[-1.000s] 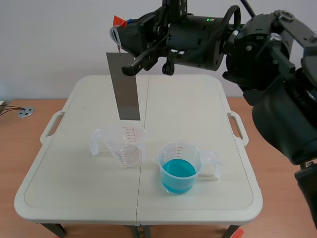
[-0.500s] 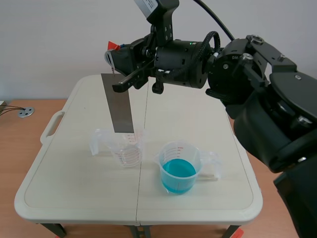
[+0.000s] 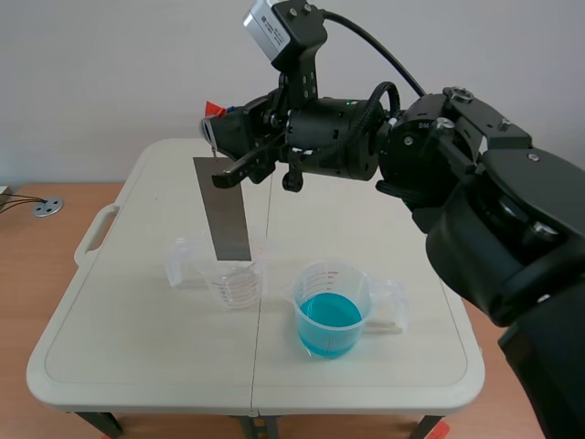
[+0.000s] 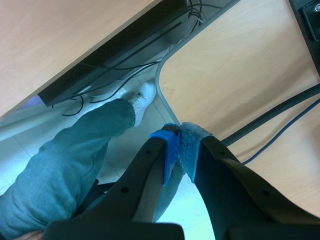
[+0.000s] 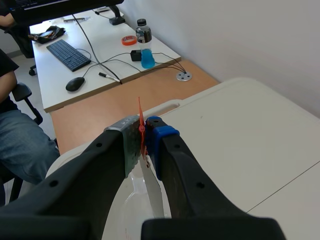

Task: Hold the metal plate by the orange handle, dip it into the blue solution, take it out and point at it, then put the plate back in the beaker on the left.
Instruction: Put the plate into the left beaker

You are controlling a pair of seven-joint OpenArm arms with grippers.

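Scene view: my right fingers (image 3: pixel 241 167) pinch the handle (image 3: pixel 216 109), with the plate (image 3: pixel 226 208) tip at the left beaker (image 3: pixel 236 280) mouth (last step, probably). Next: lower it straight in, then release.

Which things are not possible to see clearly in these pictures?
Scene view: whether the metal plate is inside the left beaker; its lower edge overlaps the rim.
Right wrist view: the right pincer covers most of the orange handle.
Left wrist view: left pincer points elsewhere; no task things show.
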